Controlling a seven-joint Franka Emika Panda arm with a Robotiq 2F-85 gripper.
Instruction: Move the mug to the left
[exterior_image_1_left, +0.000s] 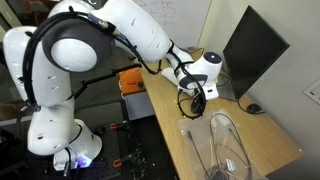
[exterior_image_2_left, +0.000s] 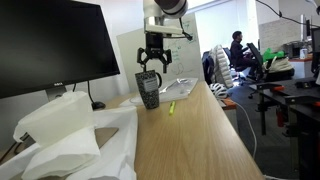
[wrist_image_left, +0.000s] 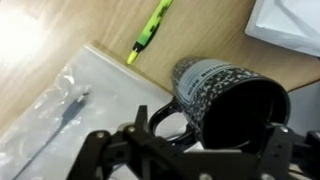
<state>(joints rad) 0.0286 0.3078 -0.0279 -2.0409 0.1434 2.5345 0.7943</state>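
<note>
The mug is a dark cup with a speckled band. It stands upright on the wooden table in front of the monitor. In the wrist view the mug fills the lower right, with its handle pointing left. My gripper hangs right over the mug's rim with its fingers spread. In the wrist view the gripper has one finger left of the handle and one at the mug's right side. I cannot tell if the fingers touch the mug. In an exterior view the gripper mostly hides the mug.
A green pen lies on the table beside the mug, also seen in an exterior view. A clear plastic bag lies near it. A black monitor stands behind. Crumpled white paper sits near the table's end.
</note>
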